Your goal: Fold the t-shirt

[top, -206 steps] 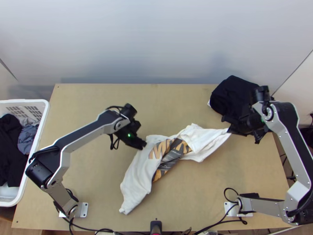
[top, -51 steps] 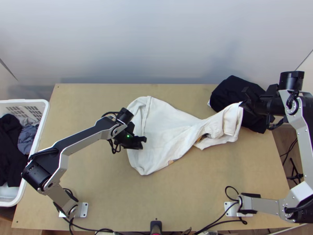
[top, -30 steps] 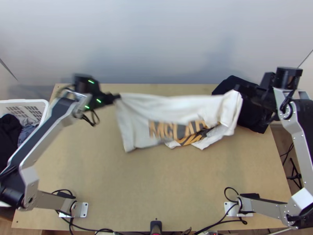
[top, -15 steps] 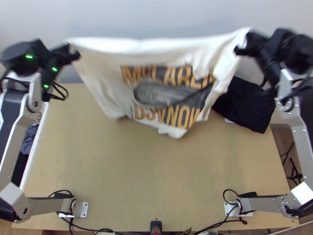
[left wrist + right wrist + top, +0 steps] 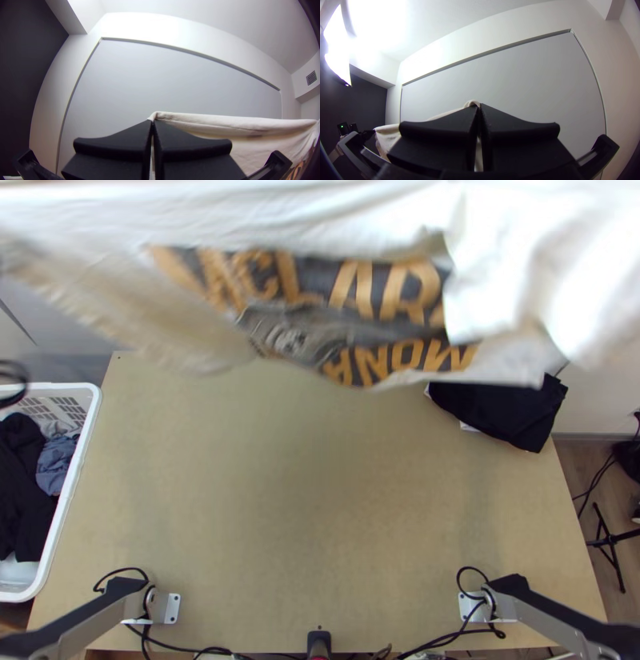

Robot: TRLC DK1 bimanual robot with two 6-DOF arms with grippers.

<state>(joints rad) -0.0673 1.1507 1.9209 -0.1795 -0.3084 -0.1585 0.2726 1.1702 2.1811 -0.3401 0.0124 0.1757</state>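
High above the table, the white t-shirt (image 5: 96,228) hangs stretched across the top of the top view, its orange and grey print creased and partly folded under. In the left wrist view my left gripper (image 5: 152,123) is shut on a corner of the shirt (image 5: 240,123), whose upper edge runs taut from the fingertips. My right gripper (image 5: 480,107) is shut on the shirt (image 5: 388,130) in the right wrist view, with a small fold of cloth standing at the fingertips.
A black folded cloth (image 5: 504,412) lies at the table's back right. The white basket (image 5: 84,444) with dark and grey clothes stands at the left edge. Bare tabletop (image 5: 304,516) spreads below the raised shirt.
Both arms have risen with the shirt between them, from the table's surface to high above it. My left gripper, earlier near the shirt's left part, took hold of it and moved left and upward.
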